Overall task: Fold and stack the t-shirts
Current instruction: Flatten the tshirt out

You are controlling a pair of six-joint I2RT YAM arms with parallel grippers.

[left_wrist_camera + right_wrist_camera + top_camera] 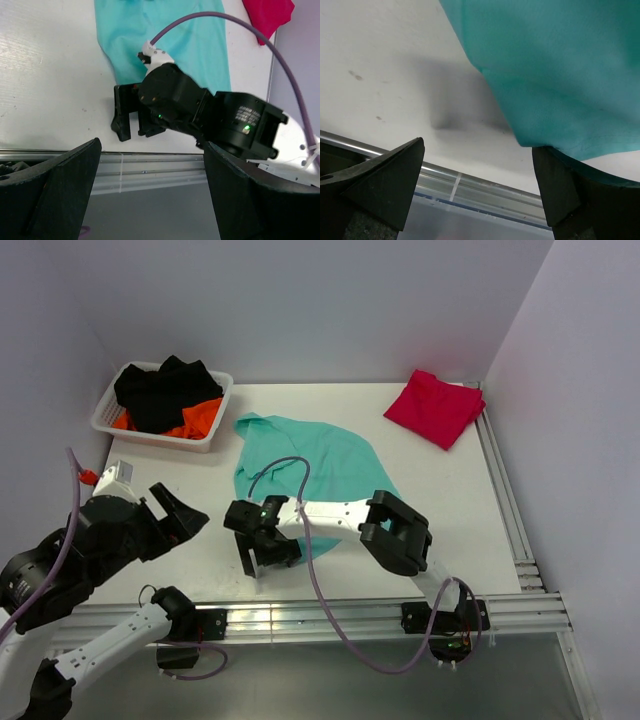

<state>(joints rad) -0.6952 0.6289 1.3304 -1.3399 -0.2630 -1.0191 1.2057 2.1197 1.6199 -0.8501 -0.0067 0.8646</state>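
The teal-green t-shirt (312, 465) lies spread and rumpled in the middle of the table. It also shows in the left wrist view (165, 40) and the right wrist view (560, 65). The crimson-red t-shirt (435, 408) lies folded at the back right, its edge visible in the left wrist view (267, 17). My right gripper (266, 558) is low at the teal shirt's near left corner, jaws open and empty (477, 200); the fabric's corner lies right by its right finger (570, 195). My left gripper (180, 512) is open and empty, raised over the table's near left (152, 195).
A white basket (108, 412) with black and orange clothes stands at the back left. Metal rails run along the table's front edge (330, 618) and right edge (505, 490). The right arm's purple cable (310, 540) loops over the teal shirt.
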